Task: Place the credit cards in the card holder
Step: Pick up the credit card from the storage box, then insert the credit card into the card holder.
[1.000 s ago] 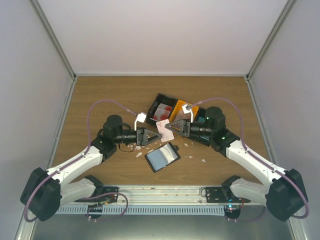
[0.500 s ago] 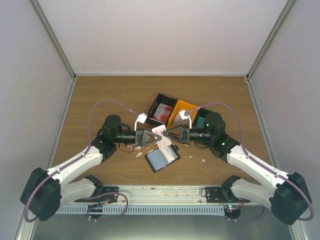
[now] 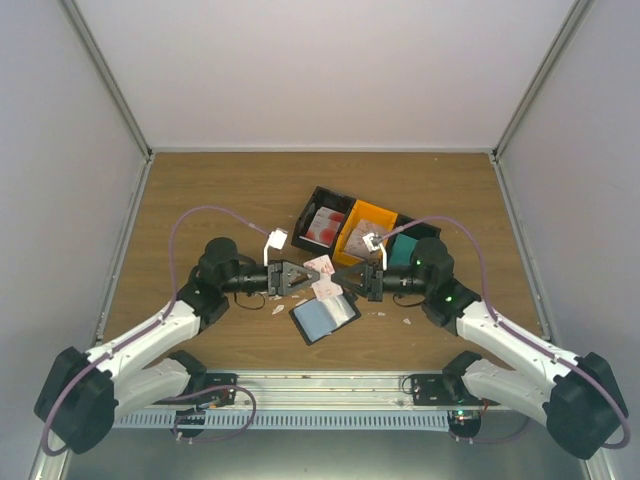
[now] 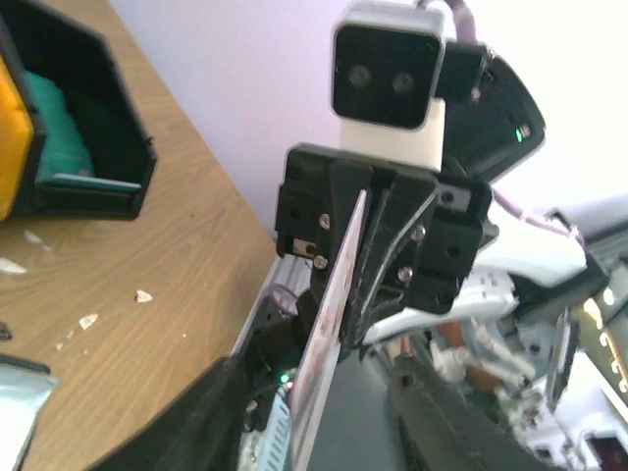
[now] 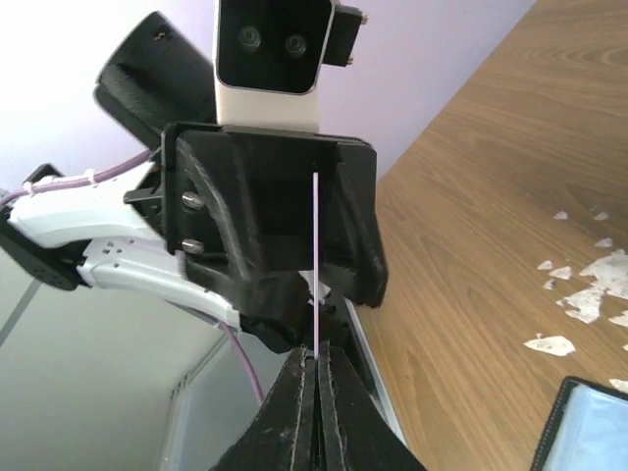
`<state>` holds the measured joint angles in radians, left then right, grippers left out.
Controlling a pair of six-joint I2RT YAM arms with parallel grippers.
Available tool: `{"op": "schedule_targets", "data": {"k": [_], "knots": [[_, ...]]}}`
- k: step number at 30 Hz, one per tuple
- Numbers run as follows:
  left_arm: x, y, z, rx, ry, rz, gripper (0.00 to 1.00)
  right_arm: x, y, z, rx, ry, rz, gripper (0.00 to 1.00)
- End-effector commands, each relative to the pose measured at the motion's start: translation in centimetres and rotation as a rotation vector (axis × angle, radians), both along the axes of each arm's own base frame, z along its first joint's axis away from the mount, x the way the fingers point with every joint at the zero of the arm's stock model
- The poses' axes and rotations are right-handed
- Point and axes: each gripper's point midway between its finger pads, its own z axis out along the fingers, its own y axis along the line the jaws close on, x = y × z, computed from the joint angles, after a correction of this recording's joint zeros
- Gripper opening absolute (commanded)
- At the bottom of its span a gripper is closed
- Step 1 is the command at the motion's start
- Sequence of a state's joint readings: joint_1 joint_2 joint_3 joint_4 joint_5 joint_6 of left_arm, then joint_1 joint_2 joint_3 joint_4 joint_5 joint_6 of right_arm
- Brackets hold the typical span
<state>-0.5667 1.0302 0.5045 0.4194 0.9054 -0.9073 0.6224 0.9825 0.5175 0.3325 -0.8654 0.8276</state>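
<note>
Top external: right claw [image 3: 343,280] pressed together on pinkish card [image 3: 322,267], card held flat above table [image 3: 220,190]. Left claw [image 3: 303,278] faces it at card's other end; its grip cannot tell. Card holder [image 3: 325,316] lies open on table, just near side of card.

The table [image 3: 200,200] is wood-grained, smooth and dull, and the white scraps [image 5: 589,285] on it look like torn paper, though they are too small to be sure. The credit card [image 3: 320,266] is thin stiff plastic with a slight gloss. The card holder [image 3: 322,318] is matt black outside with a faintly shiny pale lining, and the black bin [image 3: 306,212] and orange bin [image 3: 360,218] are smooth moulded plastic.
</note>
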Motion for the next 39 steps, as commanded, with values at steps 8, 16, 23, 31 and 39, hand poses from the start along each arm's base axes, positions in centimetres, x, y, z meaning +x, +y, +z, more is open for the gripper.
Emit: {"op": "schedule_targets", "data": {"k": [8, 16, 23, 31, 39], "knots": [[3.0, 4.6, -8.9, 0.326, 0.085, 0.366, 0.62, 1.9, -2.7, -9.4, -0.347, 0.075, -0.163, 0.0], [1.1, 4.0, -16.2, 0.433, 0.267, 0.294, 0.56, 1.7, -1.3, -14.5, -0.398, 0.198, -0.055, 0.01], [0.3, 3.4, -19.6, 0.495, 0.353, 0.248, 0.4, 2.9, -1.0, -17.4, -0.483, 0.247, -0.048, 0.0], [0.7, 4.1, -21.3, 0.558, 0.38, 0.3, 0.33, 3.4, -1.4, -18.8, -0.547, 0.251, -0.063, 0.0], [0.8, 4.1, -22.1, 0.589, 0.408, 0.298, 0.26, 3.4, -0.9, -19.7, -0.533, 0.281, -0.042, 0.01]]}}
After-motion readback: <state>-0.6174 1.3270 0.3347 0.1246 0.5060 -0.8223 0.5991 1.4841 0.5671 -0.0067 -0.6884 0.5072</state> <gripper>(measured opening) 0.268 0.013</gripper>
